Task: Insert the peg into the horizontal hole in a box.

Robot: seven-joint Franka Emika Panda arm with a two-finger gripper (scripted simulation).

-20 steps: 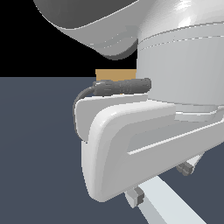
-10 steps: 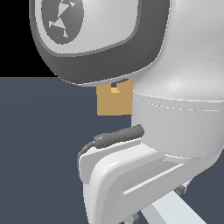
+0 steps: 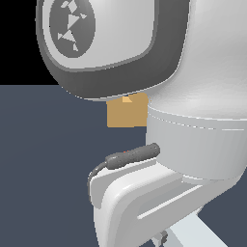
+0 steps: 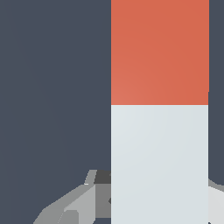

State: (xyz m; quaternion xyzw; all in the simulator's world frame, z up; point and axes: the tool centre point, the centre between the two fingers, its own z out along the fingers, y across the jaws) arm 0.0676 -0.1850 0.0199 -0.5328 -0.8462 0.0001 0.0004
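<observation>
The peg [image 4: 159, 109] fills the wrist view, pale grey length nearest the pincer [image 4: 153, 197], red-orange end leading away along its long axis. The fingers sit at its grey part and look closed on it, though contact is hidden. In the exterior view the arm [image 3: 183, 120] masks most of the box [image 3: 126, 112], which stands beyond it on the desk [image 3: 43, 159]; only a sliver of the hole [image 3: 127, 99] shows. A slight misalignment could jam the peg against the box face.
</observation>
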